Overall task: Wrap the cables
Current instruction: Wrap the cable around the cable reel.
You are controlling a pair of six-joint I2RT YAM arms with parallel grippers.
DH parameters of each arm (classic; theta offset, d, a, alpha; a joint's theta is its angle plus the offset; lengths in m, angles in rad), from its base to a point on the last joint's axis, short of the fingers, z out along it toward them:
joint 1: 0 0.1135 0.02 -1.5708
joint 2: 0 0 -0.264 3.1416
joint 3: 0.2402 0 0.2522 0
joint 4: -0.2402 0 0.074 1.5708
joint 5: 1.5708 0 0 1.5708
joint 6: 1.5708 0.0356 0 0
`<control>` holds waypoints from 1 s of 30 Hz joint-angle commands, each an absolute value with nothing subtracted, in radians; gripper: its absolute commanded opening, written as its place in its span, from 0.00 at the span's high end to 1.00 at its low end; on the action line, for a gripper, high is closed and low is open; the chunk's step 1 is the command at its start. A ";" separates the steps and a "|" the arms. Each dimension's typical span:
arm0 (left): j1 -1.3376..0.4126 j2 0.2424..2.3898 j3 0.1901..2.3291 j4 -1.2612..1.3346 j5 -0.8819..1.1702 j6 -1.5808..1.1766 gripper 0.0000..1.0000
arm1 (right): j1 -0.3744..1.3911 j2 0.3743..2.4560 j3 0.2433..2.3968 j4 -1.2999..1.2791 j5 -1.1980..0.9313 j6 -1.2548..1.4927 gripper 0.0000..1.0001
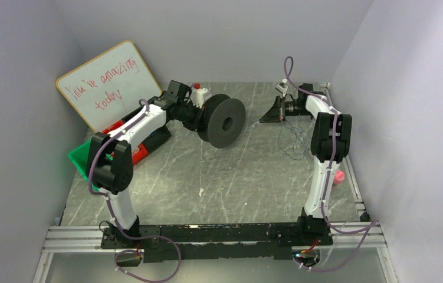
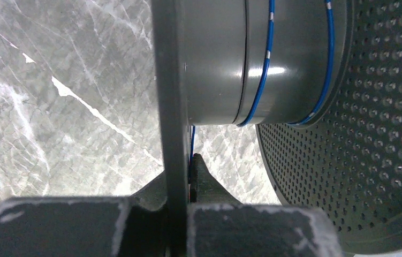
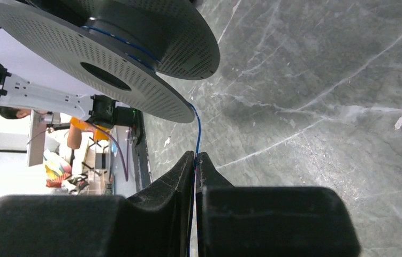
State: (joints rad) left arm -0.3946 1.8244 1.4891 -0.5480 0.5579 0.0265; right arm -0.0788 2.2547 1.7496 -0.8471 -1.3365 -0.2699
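A dark grey spool [image 1: 222,121] stands on edge at the table's middle back. My left gripper [image 1: 197,115] is shut on its near flange [image 2: 169,80], one fingertip [image 2: 197,166] showing beside the plate. The thin blue cable [image 2: 265,69] circles the hub in two turns. It leaves the spool's rim [image 3: 134,91] and runs taut as a strand [image 3: 197,128] into my right gripper [image 3: 195,155], whose fingers are pressed together on it. In the top view the right gripper [image 1: 270,114] sits right of the spool, and loose cable [image 1: 292,144] straggles on the table below it.
A whiteboard [image 1: 110,82] leans at the back left, with a green bin [image 1: 80,159] and red items [image 1: 138,153] under the left arm. A small white camera housing sits on the left gripper. A pink object [image 1: 339,175] lies by the right rail. Walls close three sides.
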 commanded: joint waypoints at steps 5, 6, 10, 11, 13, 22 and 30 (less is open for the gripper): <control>-0.433 1.824 1.546 -0.525 0.516 0.088 0.98 | -0.089 2.131 1.745 -0.784 -1.431 -0.222 0.90; -0.436 1.824 1.547 -0.528 0.515 0.091 0.98 | -0.089 2.125 1.740 -0.768 -1.438 -0.209 0.90; -0.450 1.829 1.549 -0.534 0.504 0.105 0.98 | -0.092 2.109 1.716 -0.715 -1.471 -0.155 0.93; -0.455 1.830 1.549 -0.536 0.500 0.109 0.98 | -0.092 2.103 1.709 -0.695 -1.478 -0.137 0.93; -0.465 1.833 1.549 -0.541 0.488 0.117 0.98 | -0.092 2.089 1.682 -0.630 -1.493 -0.075 0.94; -0.498 1.873 1.556 -0.525 0.356 0.101 0.98 | -0.080 1.971 1.499 -0.162 -1.509 0.315 0.93; -0.500 1.889 1.557 -0.512 0.320 0.067 0.98 | -0.036 1.899 1.405 0.080 -1.465 0.491 0.90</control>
State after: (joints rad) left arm -0.5117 1.8832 1.5097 -0.5495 0.3801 0.0887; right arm -0.0540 1.9747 1.4155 -0.0998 -1.4399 0.3729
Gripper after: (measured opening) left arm 0.059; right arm 0.095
